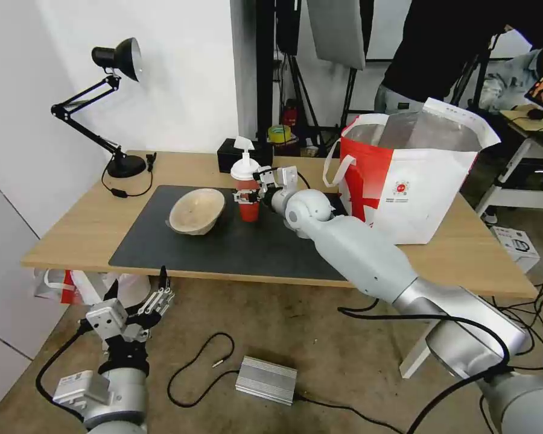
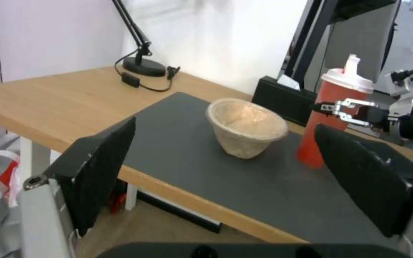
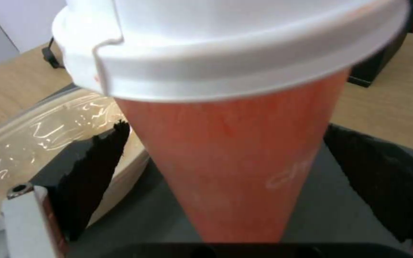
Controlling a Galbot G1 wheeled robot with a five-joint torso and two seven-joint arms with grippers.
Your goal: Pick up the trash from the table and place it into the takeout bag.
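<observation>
The red drink cup (image 1: 246, 202) with a white lid stands on the dark grey mat (image 1: 223, 250) of the table (image 1: 72, 232). My right gripper (image 1: 247, 197) is open around the cup (image 3: 235, 161), one black finger (image 3: 96, 172) on each side with small gaps. The beige bowl (image 1: 197, 211) sits tilted on the mat just left of the cup. The takeout bag (image 1: 428, 187) stands open on the table's right part, its foil lining showing. My left gripper (image 1: 137, 286) hangs open in front of the table's front edge, higher than the table top, its fingers (image 2: 101, 168) facing the bowl (image 2: 245, 127) and cup (image 2: 333, 107).
A black desk lamp (image 1: 117, 108) stands at the back left and a black tissue box (image 1: 232, 155) behind the cup. A person stands behind the bag. Cables and a silver box (image 1: 265, 380) lie on the floor; a white and red bag (image 1: 57, 283) sits under the table's left end.
</observation>
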